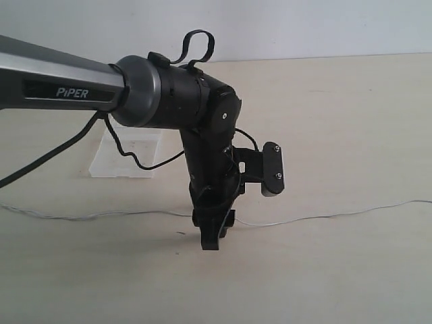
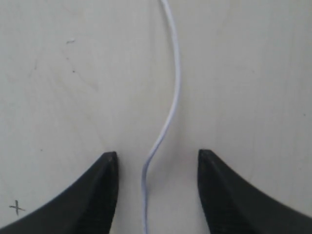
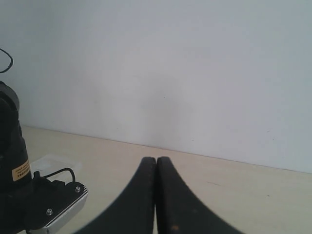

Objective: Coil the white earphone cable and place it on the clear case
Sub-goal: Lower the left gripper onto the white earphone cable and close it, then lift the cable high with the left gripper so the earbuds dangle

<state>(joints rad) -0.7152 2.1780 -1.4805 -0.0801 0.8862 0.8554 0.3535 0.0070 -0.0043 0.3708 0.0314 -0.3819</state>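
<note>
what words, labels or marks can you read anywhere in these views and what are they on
"PiPER": white letters on a dark panel of the left arm, exterior view.
Yellow sticker on that arm's black body, right wrist view: printed, too small to read.
Small cross mark on the table, left wrist view: a sign, not a word.
Clear case: no readable text.

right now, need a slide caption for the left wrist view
Open left pincer straddles the white earphone cable lying on the pale table, not yet gripping it.
</note>
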